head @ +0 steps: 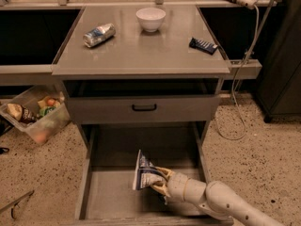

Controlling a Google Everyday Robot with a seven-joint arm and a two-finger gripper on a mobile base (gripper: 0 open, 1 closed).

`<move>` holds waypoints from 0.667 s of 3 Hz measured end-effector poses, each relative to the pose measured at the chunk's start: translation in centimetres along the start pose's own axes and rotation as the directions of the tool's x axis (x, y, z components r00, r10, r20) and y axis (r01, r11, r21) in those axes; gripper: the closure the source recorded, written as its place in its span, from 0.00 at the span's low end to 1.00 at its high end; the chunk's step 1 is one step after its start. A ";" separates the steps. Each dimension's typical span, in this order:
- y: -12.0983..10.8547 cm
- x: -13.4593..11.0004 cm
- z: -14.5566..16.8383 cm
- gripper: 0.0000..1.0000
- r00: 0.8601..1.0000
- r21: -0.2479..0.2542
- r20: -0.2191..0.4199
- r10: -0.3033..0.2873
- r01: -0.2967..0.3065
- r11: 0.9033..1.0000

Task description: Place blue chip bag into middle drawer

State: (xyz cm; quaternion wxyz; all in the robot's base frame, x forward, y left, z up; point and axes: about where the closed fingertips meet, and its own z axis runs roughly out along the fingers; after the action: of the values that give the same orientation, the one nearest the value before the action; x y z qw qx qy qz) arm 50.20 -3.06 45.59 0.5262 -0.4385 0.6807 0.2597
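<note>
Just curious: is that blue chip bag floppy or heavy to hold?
Probably light and crinkly: the blue chip bag stands up from the gripper, pinched by one edge, over the middle drawer. Its foil could be slippery.

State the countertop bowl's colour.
White round bowl, camera view. Gripper holds crumpled blue-and-white foil bag over grey metal drawer.
</note>
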 end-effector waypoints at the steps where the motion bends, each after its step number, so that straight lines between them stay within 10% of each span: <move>1: 0.0 0.8 1.0 1.00 1.000 -0.005 -0.011 0.012 -0.012 1.000; 2: -0.7 2.5 3.2 1.00 0.998 -0.004 -0.051 0.039 -0.040 0.999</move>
State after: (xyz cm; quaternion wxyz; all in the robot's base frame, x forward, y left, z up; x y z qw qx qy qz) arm 52.19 -1.61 42.28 0.5024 -0.4326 0.7019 0.2603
